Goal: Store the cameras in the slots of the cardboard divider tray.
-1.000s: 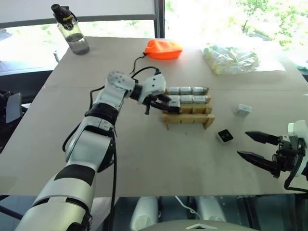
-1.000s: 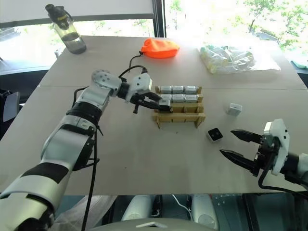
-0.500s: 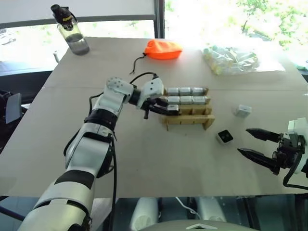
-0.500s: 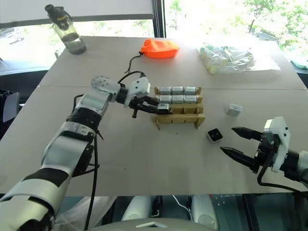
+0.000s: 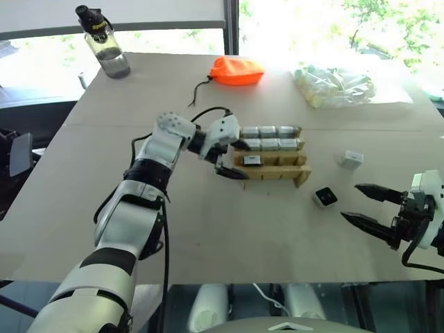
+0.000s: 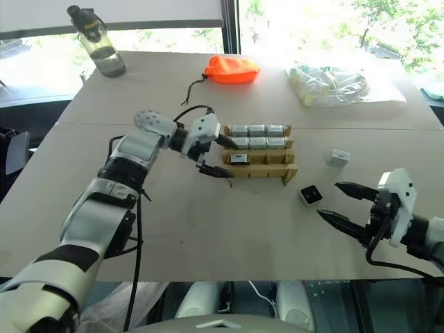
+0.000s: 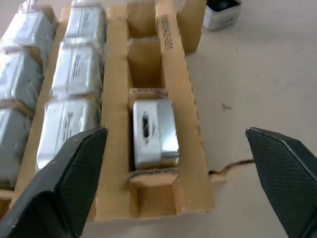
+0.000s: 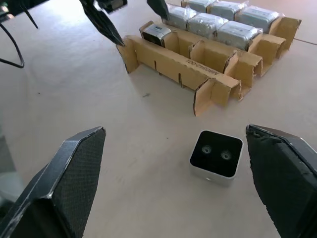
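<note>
I'm backing the left gripper point(image 5: 232, 159) off, jaws wide, empty, w/o clipping the tray point(image 5: 272, 172) mid-frame. Placed camera point(image 7: 152, 132) is lying in the third row's end slot, long axis along the row. Right gripper point(image 5: 369, 206), lower right, is hanging spread and empty beside the next camera point(image 5: 324, 197), lens up.

A short dark print runs along one strip of the cardboard divider tray point(image 7: 169, 59), too small to read.
</note>
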Robot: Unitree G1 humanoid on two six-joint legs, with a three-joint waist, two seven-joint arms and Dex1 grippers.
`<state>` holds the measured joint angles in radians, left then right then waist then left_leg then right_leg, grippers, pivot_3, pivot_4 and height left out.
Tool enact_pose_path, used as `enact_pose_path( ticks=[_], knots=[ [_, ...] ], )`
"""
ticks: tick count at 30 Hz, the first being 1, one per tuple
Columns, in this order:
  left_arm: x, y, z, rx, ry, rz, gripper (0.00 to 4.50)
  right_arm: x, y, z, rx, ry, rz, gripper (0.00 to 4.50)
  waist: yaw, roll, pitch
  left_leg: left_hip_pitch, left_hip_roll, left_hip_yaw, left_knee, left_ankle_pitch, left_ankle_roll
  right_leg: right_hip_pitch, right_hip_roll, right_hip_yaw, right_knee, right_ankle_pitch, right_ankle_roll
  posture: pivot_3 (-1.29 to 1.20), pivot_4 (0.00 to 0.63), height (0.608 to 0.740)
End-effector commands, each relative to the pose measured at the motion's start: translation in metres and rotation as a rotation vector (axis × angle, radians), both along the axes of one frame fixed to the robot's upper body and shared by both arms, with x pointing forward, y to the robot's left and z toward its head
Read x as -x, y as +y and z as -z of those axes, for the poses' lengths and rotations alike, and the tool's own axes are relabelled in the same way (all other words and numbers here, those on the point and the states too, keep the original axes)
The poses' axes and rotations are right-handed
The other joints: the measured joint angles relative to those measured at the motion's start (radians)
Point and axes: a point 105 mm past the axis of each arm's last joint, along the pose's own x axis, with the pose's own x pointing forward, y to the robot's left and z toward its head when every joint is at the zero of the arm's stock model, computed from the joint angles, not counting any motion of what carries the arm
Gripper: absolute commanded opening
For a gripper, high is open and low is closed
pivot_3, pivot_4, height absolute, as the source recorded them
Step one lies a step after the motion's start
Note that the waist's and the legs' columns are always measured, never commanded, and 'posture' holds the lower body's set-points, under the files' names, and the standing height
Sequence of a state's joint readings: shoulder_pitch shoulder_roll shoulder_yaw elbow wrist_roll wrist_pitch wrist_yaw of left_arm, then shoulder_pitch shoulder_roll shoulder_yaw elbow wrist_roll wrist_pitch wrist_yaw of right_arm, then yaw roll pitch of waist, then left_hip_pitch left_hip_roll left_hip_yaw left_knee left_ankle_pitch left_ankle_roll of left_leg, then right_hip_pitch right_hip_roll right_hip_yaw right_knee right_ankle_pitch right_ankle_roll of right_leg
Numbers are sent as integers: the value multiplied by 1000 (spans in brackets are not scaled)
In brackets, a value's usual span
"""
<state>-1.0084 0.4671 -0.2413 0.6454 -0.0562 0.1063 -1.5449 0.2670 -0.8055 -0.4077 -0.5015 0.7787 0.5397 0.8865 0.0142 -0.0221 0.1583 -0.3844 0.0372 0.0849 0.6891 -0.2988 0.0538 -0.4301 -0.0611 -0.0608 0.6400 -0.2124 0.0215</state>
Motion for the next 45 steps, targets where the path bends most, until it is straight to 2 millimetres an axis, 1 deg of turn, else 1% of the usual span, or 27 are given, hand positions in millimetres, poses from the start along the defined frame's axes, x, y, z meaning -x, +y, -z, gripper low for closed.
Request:
enact_pose_path(
  ticks=[1, 3, 7, 9, 11, 12, 14, 16, 19, 22, 26, 33, 36, 37, 39, 40, 42, 45],
  knots=[
    [14, 8, -31, 88, -35, 26, 4453, -4, 1, 6, 45, -27, 62, 4500, -2, 0, 0, 0, 0, 0, 0, 0, 0, 0, 0, 0, 0, 0, 0, 0, 150, 740],
    [28, 18, -42, 126, -35, 30, 4453, -6, 3, 19, 83, -23, 119, 4500, -7, 0, 0, 1, 1, 1, -1, 0, 0, 0, 0, 1, 1, 0, 0, 0, 150, 740],
    [59, 45, -51, 166, 1, 3, 4453, -13, 9, 41, 123, -28, 232, 4500, -12, 1, 0, 1, 2, 1, -1, 0, -1, -1, 0, 2, 2, 0, 0, 0, 150, 740],
    [73, 59, -50, 166, 51, -32, 4453, -13, 13, 49, 121, -26, 262, 4500, -11, 1, 0, 1, 1, 1, 0, 1, -2, -1, -1, 1, 2, 0, 0, 0, 150, 740],
    [86, 71, -48, 160, 74, -80, 4453, -14, 17, 59, 154, -29, 293, 4500, -9, 1, 0, 2, 1, 1, 0, 1, -2, 0, -1, 2, 2, -1, 1, 0, 150, 740],
    [93, 75, -47, 160, 78, -103, 4453, -15, 16, 63, 168, -29, 314, 4500, -9, 0, -1, 2, 1, 1, 0, 1, -2, 0, -1, 2, 2, -2, 3, 0, 150, 740],
    [106, 82, -46, 178, 76, -152, 4453, -18, 17, 67, 158, -27, 352, 4500, -11, 1, -1, 3, 1, 2, 0, 1, -2, 0, -2, 3, 2, -2, 3, 0, 150, 740],
    [116, 87, -43, 185, 69, -198, 4453, -21, 19, 67, 135, -31, 367, 4500, -6, 1, -1, 3, 1, 2, 0, 1, -2, 0, -2, 4, 2, -2, 3, 0, 150, 740],
    [125, 93, -40, 203, 61, -268, 4453, -29, 19, 68, 129, -41, 385, 4500, 0, 1, -1, 3, 1, 2, 0, 1, -2, 0, -2, 3, 2, -2, 2, 0, 150, 740],
    [134, 97, -29, 184, 65, -310, 4453, -40, 22, 68, 122, -51, 373, 4500, -2, 1, -1, 4, 1, 2, 0, 2, -3, 1, -2, 3, 2, -3, 2, 0, 150, 740],
    [141, 95, -28, 188, 62, -308, 4453, -45, 26, 66, 114, -60, 343, 4500, 1, 1, -1, 4, 1, 2, -1, 2, -3, 1, -1, 3, 3, -2, -3, 0, 150, 740],
    [148, 90, -30, 207, 59, -260, 4453, -49, 24, 66, 122, -68, 334, 4500, -2, 1, -1, 4, 1, 3, -1, 2, -3, 1, -1, 3, 2, -2, -3, 0, 150, 740],
    [149, 89, -32, 215, 60, -247, 4500, -45, 25, 66, 124, -68, 323, 3771, -1, 1, -1, 4, 1, 3, -1, 2, -3, 1, -1, 3, 2, -2, -3, 0, 150, 740],
    [148, 89, -32, 215, 60, -246, 4500, -44, 26, 65, 124, -69, 319, 3190, -1, 1, -1, 4, 1, 3, -1, 2, -3, 1, -1, 3, 2, -2, -3, 0, 150, 740],
    [148, 89, -32, 214, 59, -240, 4500, -45, 25, 64, 123, -76, 321, 2212, -2, 1, -1, 4, 1, 2, -1, 2, -3, 1, -1, 2, 2, -2, -3, 0, 150, 740],
    [148, 88, -33, 215, 59, -231, 4500, -45, 24, 63, 125, -84, 325, 1868, -2, 1, -1, 4, 1, 3, -1, 2, -3, 1, -1, 3, 2, -2, -3, 0, 150, 740],
    [147, 87, -34, 221, 64, -214, 4500, -47, 24, 59, 142, -115, 316, 1875, -1, 1, -1, 4, 1, 3, -1, 2, -3, 1, -1, 3, 2, -2, -3, 0, 150, 740],
    [143, 86, -34, 222, 66, -205, 4500, -45, 28, 52, 170, -172, 241, 1875, -1, 1, -1, 4, 1, 3, -1, 2, -3, 1, -1, 3, 2, -2, -3, 0, 150, 740]
  ],
)
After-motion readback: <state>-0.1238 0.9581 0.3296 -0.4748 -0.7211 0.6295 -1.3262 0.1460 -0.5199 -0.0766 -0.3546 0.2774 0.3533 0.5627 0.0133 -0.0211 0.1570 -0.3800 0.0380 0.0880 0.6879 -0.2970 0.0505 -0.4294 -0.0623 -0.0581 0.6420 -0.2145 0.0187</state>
